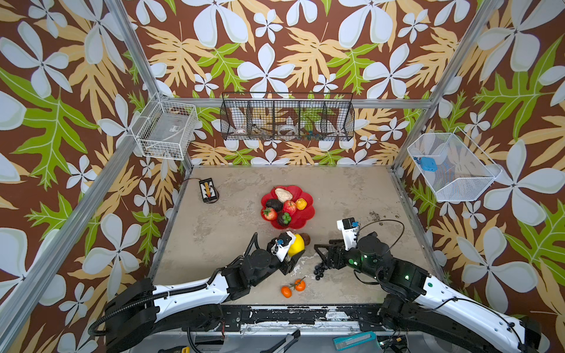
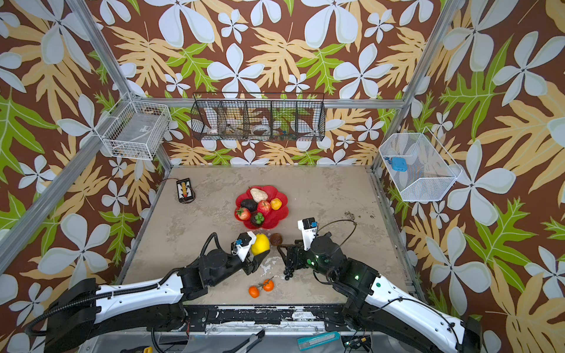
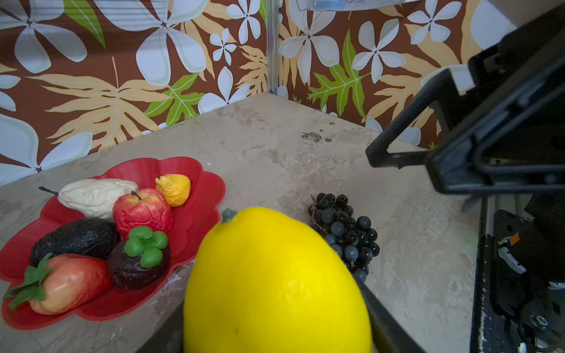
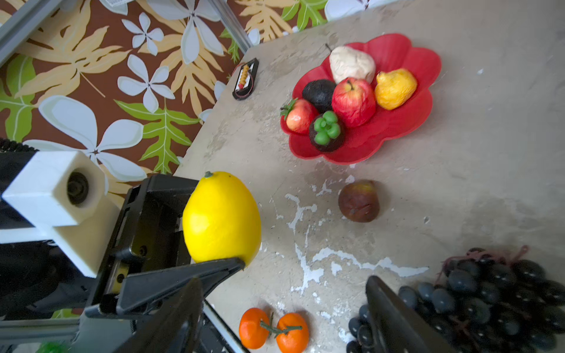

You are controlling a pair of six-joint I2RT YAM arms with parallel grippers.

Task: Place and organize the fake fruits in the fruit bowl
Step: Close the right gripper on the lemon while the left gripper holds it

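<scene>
The fruit bowl (image 1: 302, 218) holds six fake fruits (image 1: 289, 207). Near the bowl, the left gripper (image 1: 296, 248) grips the yellow lemon (image 3: 275, 290). Farther from the bowl, the right gripper (image 1: 318, 258) stands wide and empty over the grape bunch (image 1: 320, 271).

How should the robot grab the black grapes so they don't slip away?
Probably from straight above, closing on the wide middle of the grape bunch. It lies flat on the table and is lumpy, so the fat part gives the fingers the most to squeeze. The thin reddish stems at its end look too skinny to hold.
</scene>
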